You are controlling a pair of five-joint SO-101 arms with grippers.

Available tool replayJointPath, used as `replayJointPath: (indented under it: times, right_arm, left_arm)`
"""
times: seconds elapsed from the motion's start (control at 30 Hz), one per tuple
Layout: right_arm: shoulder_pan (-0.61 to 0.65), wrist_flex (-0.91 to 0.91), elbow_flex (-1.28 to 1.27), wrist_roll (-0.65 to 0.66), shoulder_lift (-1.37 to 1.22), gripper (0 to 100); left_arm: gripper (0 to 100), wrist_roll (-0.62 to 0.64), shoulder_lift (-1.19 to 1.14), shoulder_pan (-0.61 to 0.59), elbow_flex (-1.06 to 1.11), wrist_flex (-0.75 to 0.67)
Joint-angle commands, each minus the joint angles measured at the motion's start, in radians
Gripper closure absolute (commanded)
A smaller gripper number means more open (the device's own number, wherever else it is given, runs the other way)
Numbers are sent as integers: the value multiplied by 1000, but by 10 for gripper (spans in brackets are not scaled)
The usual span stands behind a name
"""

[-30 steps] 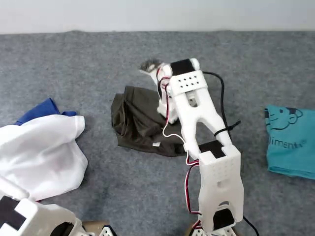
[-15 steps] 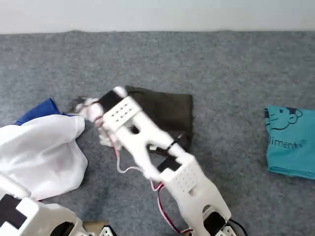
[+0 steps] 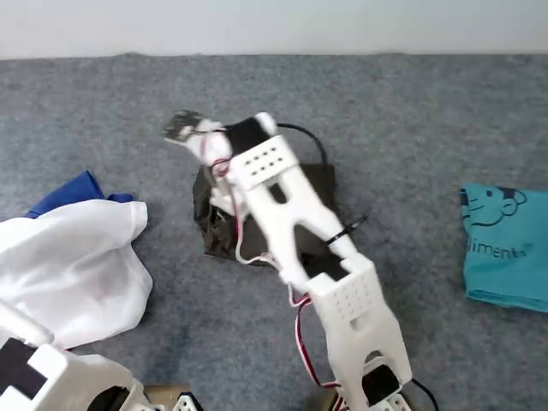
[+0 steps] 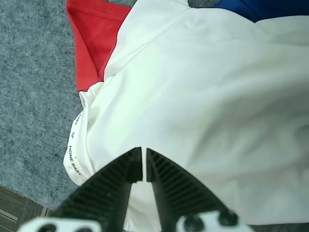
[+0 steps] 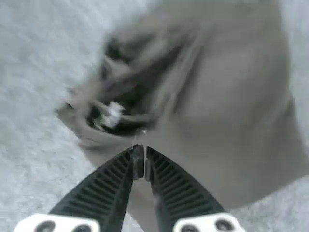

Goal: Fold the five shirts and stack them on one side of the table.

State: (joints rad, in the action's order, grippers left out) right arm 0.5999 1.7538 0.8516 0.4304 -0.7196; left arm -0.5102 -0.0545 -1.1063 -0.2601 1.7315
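Observation:
A dark olive shirt [image 3: 214, 218] lies crumpled in the middle of the grey table, partly hidden under my right arm. My right gripper [image 3: 181, 130] is shut and sits above the left part of the shirt; its wrist view has the shut gripper [image 5: 144, 151] above the olive shirt [image 5: 231, 96]. A loose white shirt [image 3: 77, 265] lies at the left on top of a blue shirt [image 3: 73, 193]. My left gripper [image 4: 144, 153] is shut above the white shirt [image 4: 203, 96], with a red shirt [image 4: 94, 34] and the blue shirt [image 4: 270, 9] beside it. A folded teal shirt [image 3: 505, 248] rests at the right edge.
The table is covered in grey carpet [image 3: 428, 111], which ends at a pale wall along the far side. My left arm's white base [image 3: 51, 377] stands at the near left corner. Open carpet lies between the olive and teal shirts.
My right arm swung left over the olive shirt, then back toward the far side. The shirt stayed crumpled. The left arm stayed put.

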Motion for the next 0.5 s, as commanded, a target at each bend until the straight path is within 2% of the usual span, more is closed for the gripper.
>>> replayJointPath:
  times: [0.0,0.13,0.37,0.47]
  right_arm:
    - [-53,30,-20,-6,41,987]
    - [10,-33,-18,-9,-58,987]
    - [272,-36,-18,-12,-162,988]
    - [289,-18,11,-8,-160,989]
  left_arm:
    - [964,8,8,2,-4,18]
    - [964,8,8,8,-4,18]
    - [964,6,8,3,-4,15]
    - [964,6,8,3,-4,15]
